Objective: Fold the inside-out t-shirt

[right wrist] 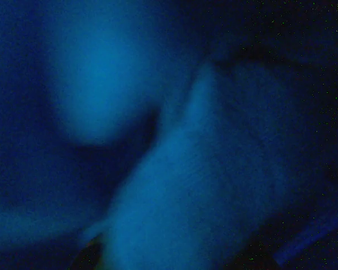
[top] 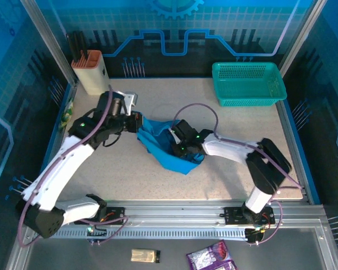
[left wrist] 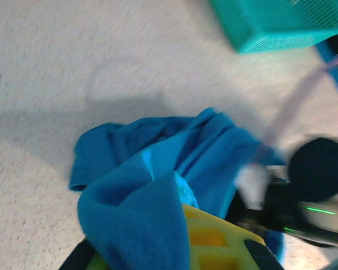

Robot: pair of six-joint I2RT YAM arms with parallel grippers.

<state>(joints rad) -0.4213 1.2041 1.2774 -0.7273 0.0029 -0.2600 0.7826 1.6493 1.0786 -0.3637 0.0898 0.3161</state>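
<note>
The inside-out t-shirt [top: 168, 151] hangs in blue folds from my raised left gripper down to my right gripper, over the middle of the table. My left gripper [top: 138, 125] is shut on its left edge. In the left wrist view the t-shirt [left wrist: 141, 185] drapes over the left gripper [left wrist: 177, 228], hiding most of its yellow fingers [left wrist: 217, 239]. My right gripper [top: 178, 144] is sunk into the cloth from the right. The t-shirt [right wrist: 174, 185] covers the right wrist view in dark blue, so those fingers are hidden; they are shut with cloth all round them.
A teal mesh basket [top: 248, 83] stands at the back right, and also appears in the left wrist view [left wrist: 281, 22]. A beige tool holder [top: 91, 72] stands at the back left. My right arm [left wrist: 312, 191] lies close beside the left gripper. Bare table [top: 129, 174] lies in front of the t-shirt.
</note>
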